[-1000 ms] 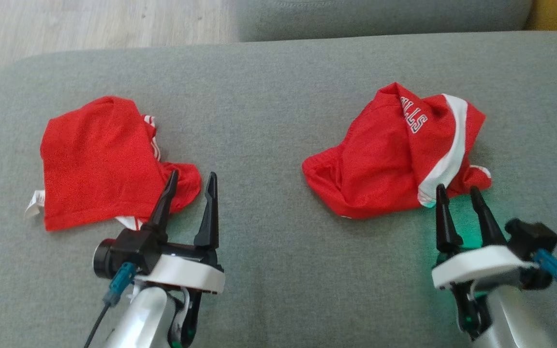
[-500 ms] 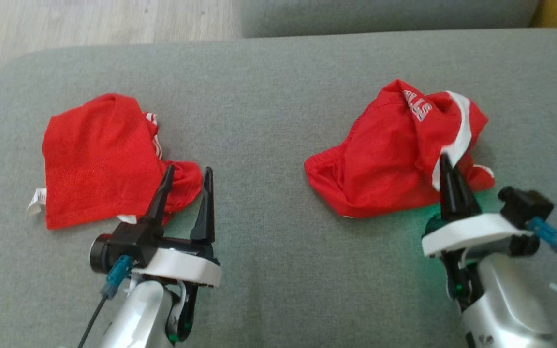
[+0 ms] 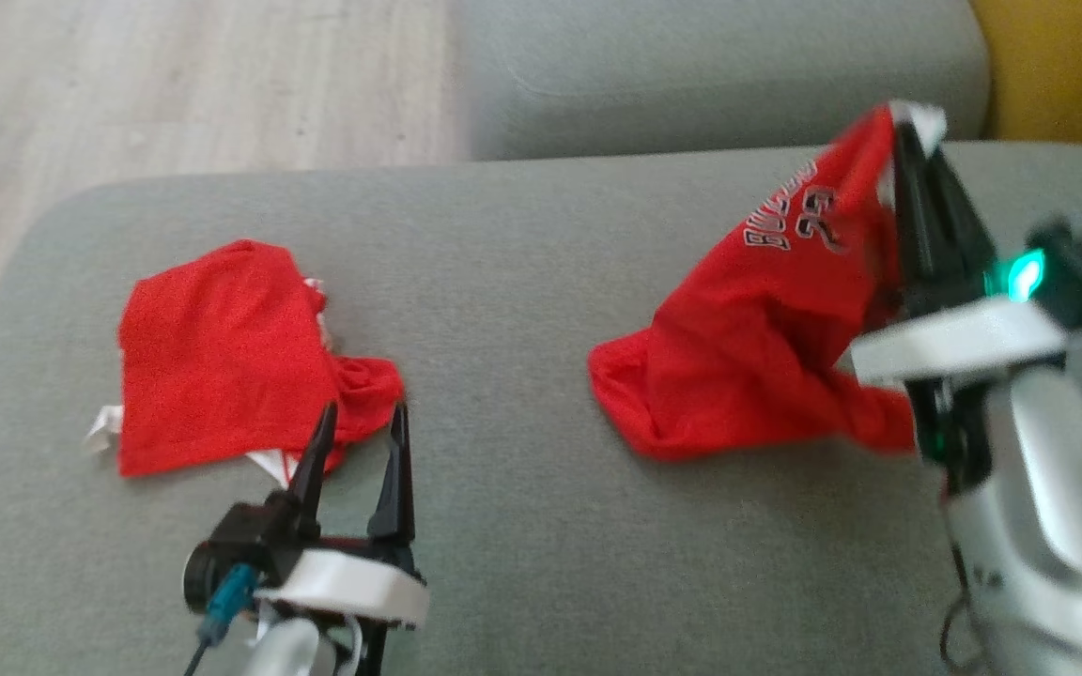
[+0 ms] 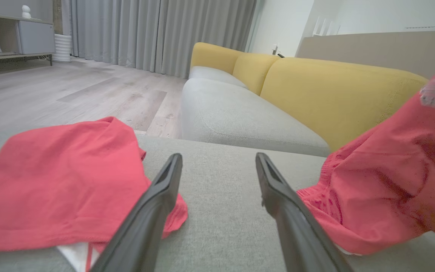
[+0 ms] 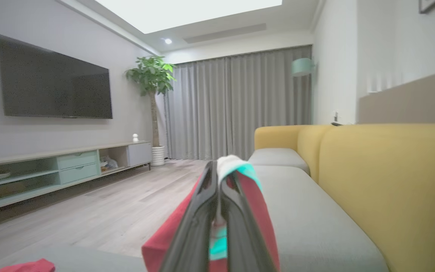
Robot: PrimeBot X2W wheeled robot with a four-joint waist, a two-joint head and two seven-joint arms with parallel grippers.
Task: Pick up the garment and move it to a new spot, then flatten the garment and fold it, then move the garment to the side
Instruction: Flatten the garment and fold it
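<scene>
White-trimmed red jersey (image 3: 748, 347): near right edge of grey sofa cushion (image 3: 522, 282). White edge gripped in closed right jaws, lifted; body hangs leftward, hem on cushion. Left jaws open, beside second red garment (image 3: 212, 366).

two garments lie on the cushion (image 3: 522, 263). the left garment (image 3: 212, 357) is on the left side, and the left gripper (image 3: 363, 413) sits just in front of its near right corner, fingers apart. the right garment (image 3: 748, 347) is on the right side, its top edge pinched up in the right gripper (image 3: 912, 155), its low part on the cushion. behind the cushion is a sofa seat (image 3: 691, 75), with floor (image 3: 175, 84) to its left
</scene>
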